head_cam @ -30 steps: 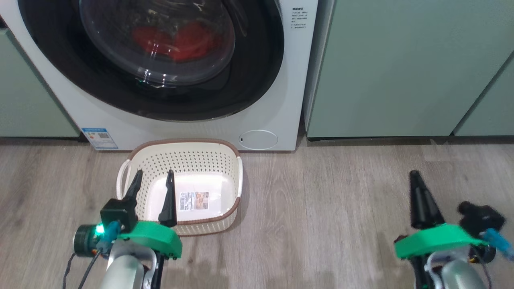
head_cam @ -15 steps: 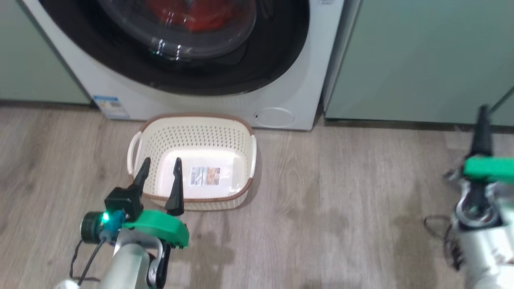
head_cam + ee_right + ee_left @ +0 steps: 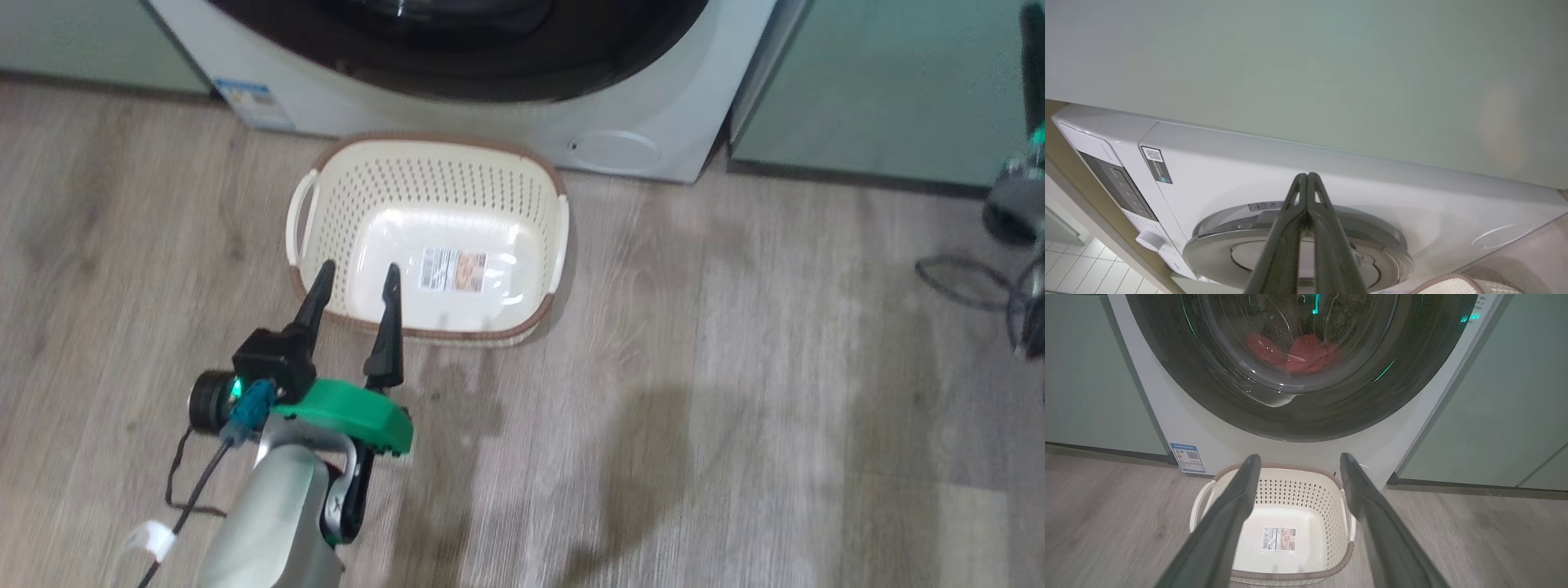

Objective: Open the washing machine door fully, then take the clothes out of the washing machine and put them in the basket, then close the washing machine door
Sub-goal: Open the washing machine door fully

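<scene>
I judge that I am on the first step. The washing machine door (image 3: 1331, 420) looks shut against the white front of the washing machine (image 3: 1188, 428). The red clothes (image 3: 1306, 353) lie inside, low in the drum, seen through the glass bowl. Nothing has come out. The basket (image 3: 433, 167) sits on the floor (image 3: 735, 408) just in front of the machine, holding only its paper label (image 3: 453, 270).

My left claw (image 3: 360, 266) hangs with its two fingers spread wide and nothing between them. It is above the near rim of the basket and points toward the door. My right claw (image 3: 1307, 175) is pinched fully together on nothing. Its wrist camera sees the door edge-on, with the tips lined up over the white front just past the door's rim and a pale green cabinet (image 3: 1331, 61) behind.

The next move belongs to the right arm, I reckon. I need to bring those closed tips to the rim of the door and find a catch or recess to pull on. I cannot make out a handle clearly from here, so I would go in slowly and watch the wrist picture. The door then needs swinging all the way round, clear of the basket, before the left claw reaches in for the clothes.
</scene>
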You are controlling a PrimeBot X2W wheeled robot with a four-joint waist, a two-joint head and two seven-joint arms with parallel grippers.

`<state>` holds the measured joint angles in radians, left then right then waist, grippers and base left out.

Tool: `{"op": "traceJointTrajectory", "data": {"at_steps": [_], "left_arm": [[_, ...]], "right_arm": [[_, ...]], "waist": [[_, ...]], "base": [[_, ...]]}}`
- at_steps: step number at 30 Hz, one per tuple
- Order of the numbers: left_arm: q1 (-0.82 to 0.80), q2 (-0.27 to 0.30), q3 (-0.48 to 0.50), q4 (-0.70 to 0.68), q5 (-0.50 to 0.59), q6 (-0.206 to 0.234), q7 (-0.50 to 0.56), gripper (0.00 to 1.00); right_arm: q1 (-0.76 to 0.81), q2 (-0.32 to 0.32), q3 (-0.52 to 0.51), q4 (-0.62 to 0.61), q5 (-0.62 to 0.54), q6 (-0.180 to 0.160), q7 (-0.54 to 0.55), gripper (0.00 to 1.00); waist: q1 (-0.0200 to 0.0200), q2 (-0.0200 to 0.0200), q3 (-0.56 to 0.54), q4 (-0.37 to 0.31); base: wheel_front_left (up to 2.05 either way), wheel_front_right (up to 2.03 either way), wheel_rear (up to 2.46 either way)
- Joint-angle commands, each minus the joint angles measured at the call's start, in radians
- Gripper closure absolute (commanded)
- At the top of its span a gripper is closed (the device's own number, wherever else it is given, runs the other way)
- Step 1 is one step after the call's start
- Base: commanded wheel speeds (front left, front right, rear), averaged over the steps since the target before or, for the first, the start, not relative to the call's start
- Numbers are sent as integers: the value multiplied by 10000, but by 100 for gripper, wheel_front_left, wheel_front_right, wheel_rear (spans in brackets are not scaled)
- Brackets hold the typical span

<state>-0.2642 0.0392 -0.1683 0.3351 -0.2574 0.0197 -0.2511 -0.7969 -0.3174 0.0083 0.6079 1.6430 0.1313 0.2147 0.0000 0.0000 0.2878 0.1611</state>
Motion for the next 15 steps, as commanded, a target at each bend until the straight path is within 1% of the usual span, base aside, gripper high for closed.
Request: {"op": "traceJointTrajectory", "data": {"at_steps": [1, 6, 8, 15], "left_arm": [[-357, 110, 255, -342, -33, 64, -107, 0], [-693, 110, -32, -467, -192, 165, -107, 0], [-823, 110, -140, -499, -253, 200, -107, 0], [-1128, 110, -444, -586, -520, 338, -107, 0]], "right_arm": [[-337, -152, 136, -282, 41, -6, 138, 100], [-1752, -242, 463, 130, -105, -6, 1277, 100], [-2198, -335, 753, 153, -445, -6, 1525, 100], [-3421, -339, 1230, 392, -688, -6, 2407, 100]], "waist": [[0, 0, 361, 196], [0, 0, 969, 386], [0, 0, 1143, 484], [0, 0, 1618, 846]], "base": [[0, 0, 0], [0, 0, 0], [0, 0, 0], [0, 0, 0]]}}
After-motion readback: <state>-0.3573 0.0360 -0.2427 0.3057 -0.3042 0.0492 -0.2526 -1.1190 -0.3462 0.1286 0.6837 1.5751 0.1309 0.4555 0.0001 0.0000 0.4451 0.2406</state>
